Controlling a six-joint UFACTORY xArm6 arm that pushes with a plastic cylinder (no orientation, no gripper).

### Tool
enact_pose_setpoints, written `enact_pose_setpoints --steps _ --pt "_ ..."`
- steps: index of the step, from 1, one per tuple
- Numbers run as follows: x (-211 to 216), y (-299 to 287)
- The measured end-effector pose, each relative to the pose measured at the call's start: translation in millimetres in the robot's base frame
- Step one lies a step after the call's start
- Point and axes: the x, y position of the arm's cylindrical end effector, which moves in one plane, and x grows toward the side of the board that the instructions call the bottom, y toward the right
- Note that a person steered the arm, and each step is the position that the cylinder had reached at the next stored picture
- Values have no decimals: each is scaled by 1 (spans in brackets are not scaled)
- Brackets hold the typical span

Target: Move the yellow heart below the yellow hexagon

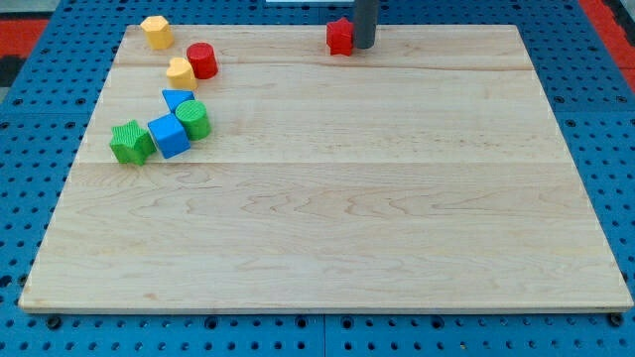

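The yellow heart (181,72) lies near the view's top left, touching the red cylinder (202,60) on its right. The yellow hexagon (156,32) sits above and slightly left of the heart, at the board's top-left corner, apart from it. My tip (364,46) stands at the view's top centre, right beside a red star-shaped block (340,36) on its left. The tip is far to the right of both yellow blocks.
Below the heart is a cluster: a blue triangle (177,99), a green cylinder (193,119), a blue cube (169,135) and a green star (130,142). The wooden board (337,198) rests on a blue pegboard surface (605,129).
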Motion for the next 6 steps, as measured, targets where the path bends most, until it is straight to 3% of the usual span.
enact_pose_setpoints --steps 1,3,4,5,6 --pt "40 -8" --pt "81 -140" --pt "83 -241" --pt "75 -279" --pt "56 -250"
